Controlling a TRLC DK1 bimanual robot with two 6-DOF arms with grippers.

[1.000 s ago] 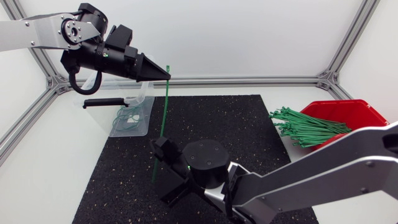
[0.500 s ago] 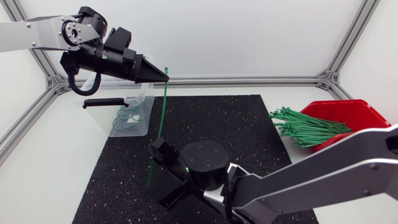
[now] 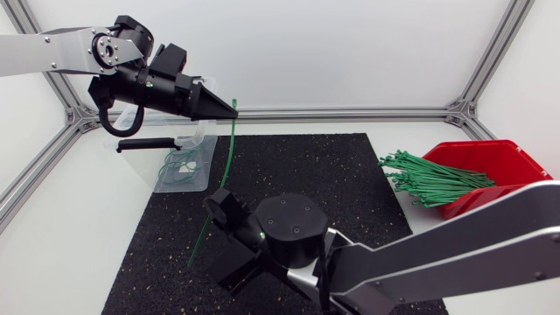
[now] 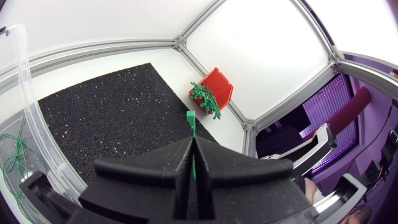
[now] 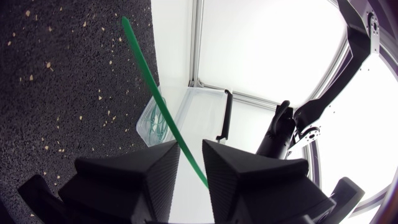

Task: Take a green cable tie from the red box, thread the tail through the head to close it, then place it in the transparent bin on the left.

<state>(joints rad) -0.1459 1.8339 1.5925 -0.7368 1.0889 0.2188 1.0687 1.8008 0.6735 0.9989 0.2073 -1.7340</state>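
A white table (image 3: 52, 227) is carrying a black speckled mat (image 3: 297, 166) lying across its middle. Silver aluminium rails (image 3: 350, 112) are running along its back and side edges, and plain white panels (image 3: 350, 52) are standing behind them, evenly lit.

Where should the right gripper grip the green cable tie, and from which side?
Low on the green cable tie, near its free tail, approached from the table's front. The left gripper pins the head end, and the bowed strap runs between the right gripper's open fingers.
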